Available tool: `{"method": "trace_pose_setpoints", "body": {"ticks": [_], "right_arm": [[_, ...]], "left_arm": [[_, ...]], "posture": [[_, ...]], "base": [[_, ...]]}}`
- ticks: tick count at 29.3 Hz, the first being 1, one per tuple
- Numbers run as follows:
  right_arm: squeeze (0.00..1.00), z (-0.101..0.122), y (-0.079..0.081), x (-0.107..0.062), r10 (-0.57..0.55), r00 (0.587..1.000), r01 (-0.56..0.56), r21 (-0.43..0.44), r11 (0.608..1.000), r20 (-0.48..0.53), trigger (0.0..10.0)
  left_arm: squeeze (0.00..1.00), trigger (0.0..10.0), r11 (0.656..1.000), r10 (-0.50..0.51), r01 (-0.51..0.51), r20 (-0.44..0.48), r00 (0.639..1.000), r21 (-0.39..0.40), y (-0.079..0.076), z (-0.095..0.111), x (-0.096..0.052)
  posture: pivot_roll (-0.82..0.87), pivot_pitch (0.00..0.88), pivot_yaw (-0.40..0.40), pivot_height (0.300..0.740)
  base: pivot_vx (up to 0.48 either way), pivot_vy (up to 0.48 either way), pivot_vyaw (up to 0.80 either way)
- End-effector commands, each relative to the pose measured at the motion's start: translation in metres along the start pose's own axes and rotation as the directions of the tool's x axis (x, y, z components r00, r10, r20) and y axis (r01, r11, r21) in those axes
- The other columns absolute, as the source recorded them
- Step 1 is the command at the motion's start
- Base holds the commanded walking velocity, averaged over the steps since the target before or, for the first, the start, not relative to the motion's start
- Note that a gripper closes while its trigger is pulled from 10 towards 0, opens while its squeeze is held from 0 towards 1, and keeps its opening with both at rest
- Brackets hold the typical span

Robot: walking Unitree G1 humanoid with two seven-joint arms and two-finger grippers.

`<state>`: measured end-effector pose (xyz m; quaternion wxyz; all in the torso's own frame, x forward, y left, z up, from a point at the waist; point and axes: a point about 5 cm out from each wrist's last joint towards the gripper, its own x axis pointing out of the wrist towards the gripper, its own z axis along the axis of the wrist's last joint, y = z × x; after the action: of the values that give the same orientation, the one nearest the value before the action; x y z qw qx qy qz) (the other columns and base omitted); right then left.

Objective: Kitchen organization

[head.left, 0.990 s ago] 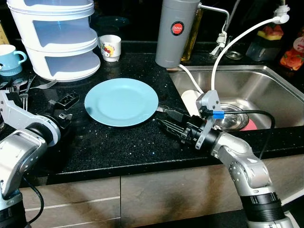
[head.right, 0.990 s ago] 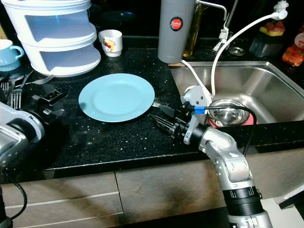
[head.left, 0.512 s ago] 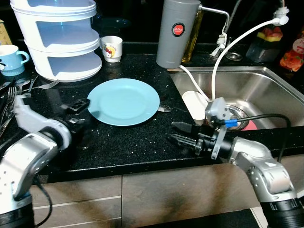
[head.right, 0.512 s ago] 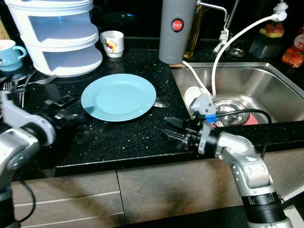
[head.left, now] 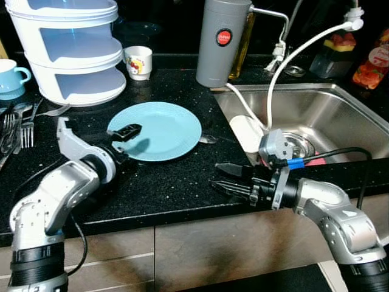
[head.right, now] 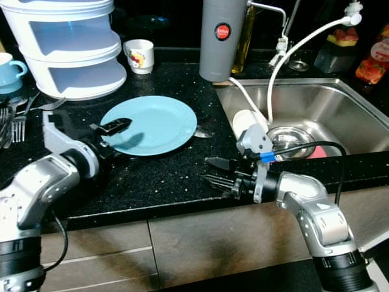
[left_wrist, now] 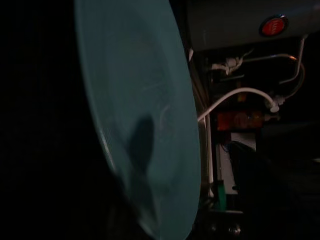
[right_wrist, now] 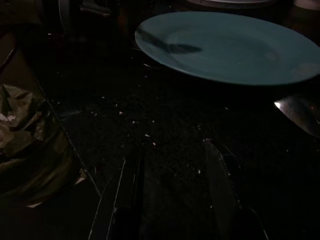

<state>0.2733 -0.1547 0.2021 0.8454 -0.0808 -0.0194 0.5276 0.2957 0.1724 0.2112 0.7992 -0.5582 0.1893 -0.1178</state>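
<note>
Left eye view: left end effector over plate rim.

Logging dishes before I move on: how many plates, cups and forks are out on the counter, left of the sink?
Plates: 1, the blue plate.
Cups: 2, the blue mug and the white cup.
Forks: at least 2 at the far left; the pile is partly cut off.
Total: 5 or more.

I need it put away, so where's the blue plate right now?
In the eye views the blue plate lies flat on the black counter, left of the sink, in front of the grey canister; the left tool reaches over its left edge.
</note>
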Motion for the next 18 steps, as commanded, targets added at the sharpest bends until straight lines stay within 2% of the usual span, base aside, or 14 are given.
{"method": "trace_pose_setpoints", "body": {"ticks": [1,2,3,13,18], "right_arm": [[0.0,0.002,0.001,-0.002,0.006,1.0,-0.006,0.001,1.0,-0.007,10.0],[0.0,0.002,0.001,-0.002,0.006,1.0,-0.006,0.001,1.0,-0.007,10.0],[0.0,0.002,0.001,-0.002,0.004,1.0,-0.004,0.0,1.0,-0.007,10.0],[0.0,0.004,0.0,-0.001,-0.01,1.0,0.01,-0.005,1.0,-0.002,10.0],[0.0,0.003,0.0,0.001,-0.012,1.0,0.012,-0.002,1.0,0.004,10.0]], "left_arm": [[0.0,2.8,1.0,0.027,-0.027,-0.028,0.999,0.0,0.005,-0.005,0.006],[0.0,2.8,1.0,0.027,-0.027,-0.028,0.999,0.0,0.005,-0.005,0.006],[0.0,0.0,1.0,0.022,-0.022,-0.033,0.999,0.003,0.004,-0.006,0.007],[0.0,0.0,1.0,0.011,-0.011,-0.029,1.0,0.025,-0.002,-0.004,0.009],[0.0,0.0,0.999,-0.001,0.001,0.002,1.0,0.047,-0.006,0.001,0.007]], "posture": [[0.1,0.0,-0.046,0.74],[0.1,0.0,-0.046,0.74],[0.1,0.0,-0.044,0.74],[0.1,0.0,-0.042,0.74],[0.11,0.0,-0.042,0.74]], "base": [[0.0,0.0,0.0],[0.0,0.0,0.0],[0.0,0.0,0.0],[0.0,0.0,0.0],[0.0,0.0,0.0]]}}
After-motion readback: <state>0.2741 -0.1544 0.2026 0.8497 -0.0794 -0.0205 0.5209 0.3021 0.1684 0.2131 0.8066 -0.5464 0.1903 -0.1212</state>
